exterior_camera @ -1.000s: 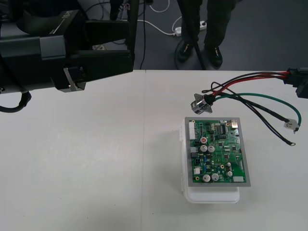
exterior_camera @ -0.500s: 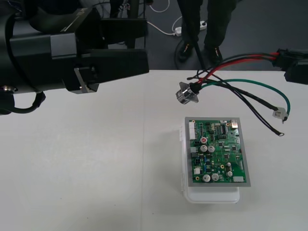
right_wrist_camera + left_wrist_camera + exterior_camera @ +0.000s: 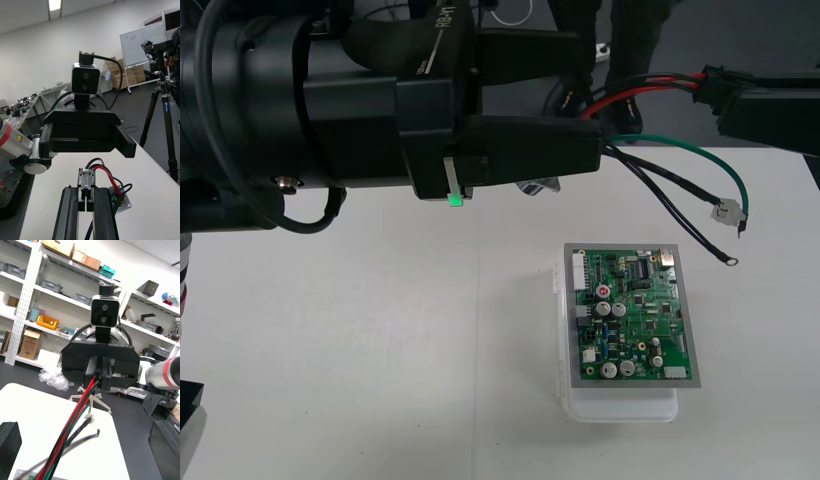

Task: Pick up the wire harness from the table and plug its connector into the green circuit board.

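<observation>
Spanning most of the front view, the light counter [image 3: 330, 380] carries the green circuit board [image 3: 630, 315] on its white base [image 3: 620, 408], set toward the robot's right.

Above the counter's far part, the left arm reaches in from the left. The left tool [image 3: 592, 100] has its two black fingers [image 3: 9, 444] standing well apart, one above the other as the front view shows them. It grips nothing; in the left wrist view the harness wires run up through the gap between them.

The right tool [image 3: 86, 189] comes in from the right, facing the left tool. Its fingers are drawn together and clamped on the small black plug [image 3: 86, 179] of the wire harness [image 3: 660, 160].

The harness hangs in the air between the two tools, beyond the board's far edge and apart from it. The plug is not in the board. From the plug, red [image 3: 645, 92] and black wires [image 3: 680, 148] lead toward the left tool.

The round metal socket [image 3: 122, 202] with its flange sits at the other end, just under the left tool's lower finger and partly hidden by it in the front view.

Two loose branches droop toward the board: the green one ends at a small white tag [image 3: 725, 212], and a black one ends in a ring terminal [image 3: 730, 262].
</observation>
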